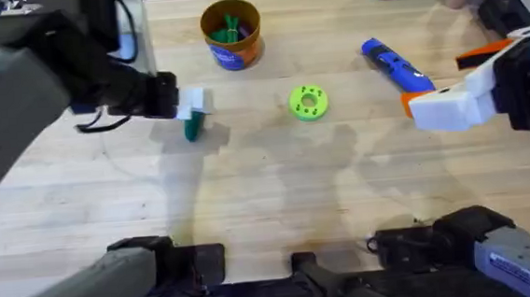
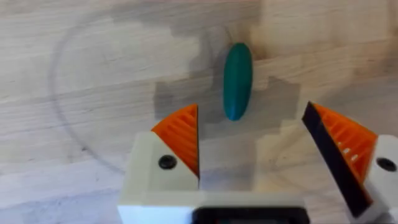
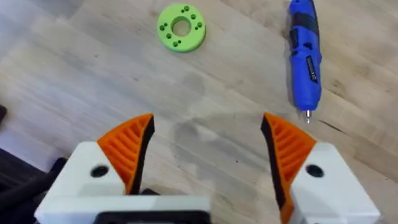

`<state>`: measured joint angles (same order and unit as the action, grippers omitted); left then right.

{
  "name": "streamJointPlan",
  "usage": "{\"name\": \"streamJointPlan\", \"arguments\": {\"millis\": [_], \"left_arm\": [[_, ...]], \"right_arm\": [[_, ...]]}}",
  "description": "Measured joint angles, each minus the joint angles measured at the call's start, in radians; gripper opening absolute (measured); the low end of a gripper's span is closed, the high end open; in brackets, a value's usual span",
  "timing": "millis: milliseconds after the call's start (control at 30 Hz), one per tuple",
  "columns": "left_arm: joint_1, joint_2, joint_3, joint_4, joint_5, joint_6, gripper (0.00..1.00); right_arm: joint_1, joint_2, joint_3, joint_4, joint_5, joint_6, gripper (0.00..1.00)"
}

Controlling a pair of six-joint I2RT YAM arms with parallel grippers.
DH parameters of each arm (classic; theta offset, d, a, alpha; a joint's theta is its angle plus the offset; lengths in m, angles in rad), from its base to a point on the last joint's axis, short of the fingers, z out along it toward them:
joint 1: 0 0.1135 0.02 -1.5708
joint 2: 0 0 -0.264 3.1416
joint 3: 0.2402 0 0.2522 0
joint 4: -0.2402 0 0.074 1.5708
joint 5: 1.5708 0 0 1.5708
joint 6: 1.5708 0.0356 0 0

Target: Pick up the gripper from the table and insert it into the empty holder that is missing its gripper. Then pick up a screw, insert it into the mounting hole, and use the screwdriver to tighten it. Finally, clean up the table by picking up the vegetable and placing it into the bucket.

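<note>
Hovering spread-fingered over the vegetable, the left gripper should drop straight and close across its narrow width. It lies on the table at seven o'clock from the bucket. The right gripper waits open, empty.

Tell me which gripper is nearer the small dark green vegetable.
Left. The left gripper hovers right over the vegetable, fingers open; the right gripper is far across the table, beside the blue screwdriver.
</note>
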<state>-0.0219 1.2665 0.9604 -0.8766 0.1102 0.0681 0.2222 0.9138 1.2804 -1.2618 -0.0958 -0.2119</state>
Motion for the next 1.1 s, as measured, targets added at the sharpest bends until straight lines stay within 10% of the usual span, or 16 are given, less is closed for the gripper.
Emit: {"name": "streamJointPlan", "arguments": {"millis": [367, 633, 1100], "left_arm": [[0.0, 0.361, 0.005, 0.103, -0.026, -0.013, 0.911], [0.004, 0.369, 0.015, 0.128, -0.028, -0.019, 0.027], [0.004, 0.369, 0.015, 0.128, -0.028, -0.02, 0.019]], "right_arm": [[0.0, 0.024, 0.0, -0.003, -0.001, 0.002, 0.994], [0.0, 0.045, 0.0, -0.003, -0.003, 0.003, 0.995], [0.0, 0.055, 0.0, -0.004, -0.003, 0.003, 0.995]]}}
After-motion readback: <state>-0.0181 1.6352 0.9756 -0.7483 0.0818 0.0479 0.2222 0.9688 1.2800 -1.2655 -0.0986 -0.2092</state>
